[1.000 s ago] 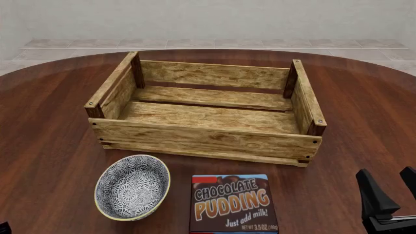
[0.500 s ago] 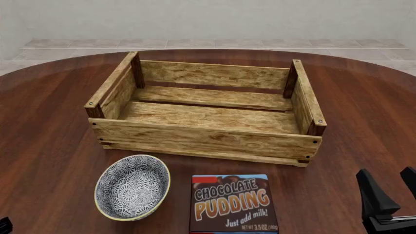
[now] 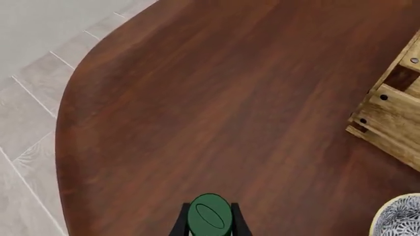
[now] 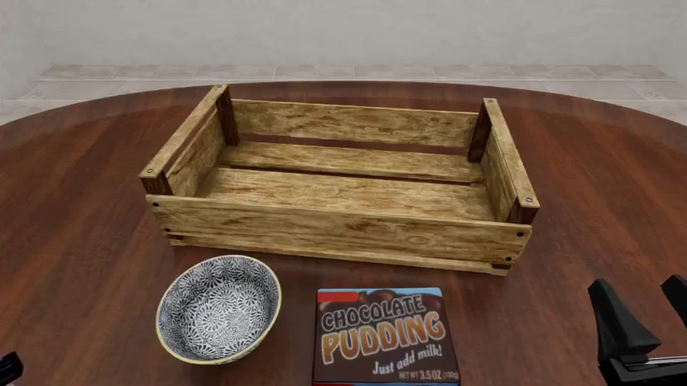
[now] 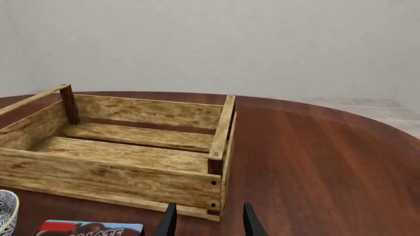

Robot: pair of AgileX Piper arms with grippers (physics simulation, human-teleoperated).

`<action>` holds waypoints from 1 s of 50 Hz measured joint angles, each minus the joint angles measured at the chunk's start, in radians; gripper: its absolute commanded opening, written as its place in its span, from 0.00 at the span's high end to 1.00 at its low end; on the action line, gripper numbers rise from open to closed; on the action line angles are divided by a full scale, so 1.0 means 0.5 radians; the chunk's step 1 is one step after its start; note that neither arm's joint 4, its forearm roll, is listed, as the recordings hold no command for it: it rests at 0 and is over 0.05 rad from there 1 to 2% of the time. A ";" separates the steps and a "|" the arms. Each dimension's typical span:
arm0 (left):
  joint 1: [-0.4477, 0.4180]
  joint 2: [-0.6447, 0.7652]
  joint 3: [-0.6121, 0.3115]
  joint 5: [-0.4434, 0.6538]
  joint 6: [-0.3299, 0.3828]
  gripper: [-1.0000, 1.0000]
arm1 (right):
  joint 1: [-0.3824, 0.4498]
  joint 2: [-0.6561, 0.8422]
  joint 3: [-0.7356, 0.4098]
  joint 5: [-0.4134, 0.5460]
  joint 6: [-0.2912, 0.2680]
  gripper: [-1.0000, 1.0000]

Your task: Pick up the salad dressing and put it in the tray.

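Here, the left gripper (image 3: 210,223) pinches the salad dressing (image 3: 210,216) just below its dark green cap, its two black fingers (image 3: 179,227) pressed to either side of the bottle at the bottom centre of the left wrist view, with bare table (image 3: 217,98) beneath. In the front view the bottle itself is out of frame; only a sliver of the left arm shows at the lower-left corner. The tray (image 4: 343,233) sits in the middle of that frame, nothing inside it, with the patterned bowl (image 4: 218,308) and the chocolate pudding box (image 4: 384,335) in front of its near wall. To do the carry well, the bottle likely needs lifting above that wall before it travels right and forward, skirting the bowl, and it should be kept upright so it does not slip in the grip. The right gripper (image 5: 208,221) rests at the lower right of the front view, fingers spread with nothing between them, pointed towards the tray's right end.
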 measured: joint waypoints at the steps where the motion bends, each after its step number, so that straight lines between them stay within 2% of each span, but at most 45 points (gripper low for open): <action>1: -0.013 -0.016 -0.009 0.024 -0.007 1.00 | 0.000 0.000 0.000 0.000 0.000 0.00; 26: -0.360 -0.322 -0.313 0.445 -0.095 1.00 | -0.003 0.009 0.000 -0.012 0.001 0.00; 50: -0.610 -0.332 -0.562 0.495 -0.006 1.00 | -0.005 0.012 -0.001 -0.017 0.012 0.00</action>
